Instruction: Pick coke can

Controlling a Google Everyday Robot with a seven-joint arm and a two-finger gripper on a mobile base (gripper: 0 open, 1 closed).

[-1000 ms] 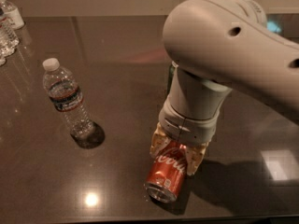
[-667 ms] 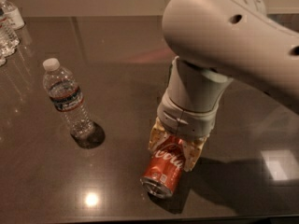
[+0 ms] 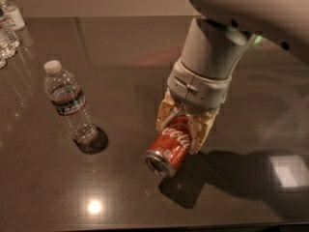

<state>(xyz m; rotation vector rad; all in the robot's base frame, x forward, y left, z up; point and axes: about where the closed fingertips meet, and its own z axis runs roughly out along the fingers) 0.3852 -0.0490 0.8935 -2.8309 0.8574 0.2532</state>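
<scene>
The coke can (image 3: 169,146) is red with white script and a silver end. It is tilted, its closed silver bottom pointing toward the front left, and its shadow lies on the dark table (image 3: 145,71) below it. My gripper (image 3: 182,124) comes down from the big grey arm (image 3: 212,57) and is shut on the can, with pale fingers (image 3: 163,114) on either side of its upper half. The can appears lifted off the table.
A clear water bottle (image 3: 68,103) with a white cap stands upright to the left of the can. More clear bottles (image 3: 8,25) stand at the far left edge. A bright light reflection (image 3: 94,207) shows on the table front.
The arm has swung and risen a little. The can stays in the gripper and now hangs tilted above its shadow. The water bottle has not moved.
</scene>
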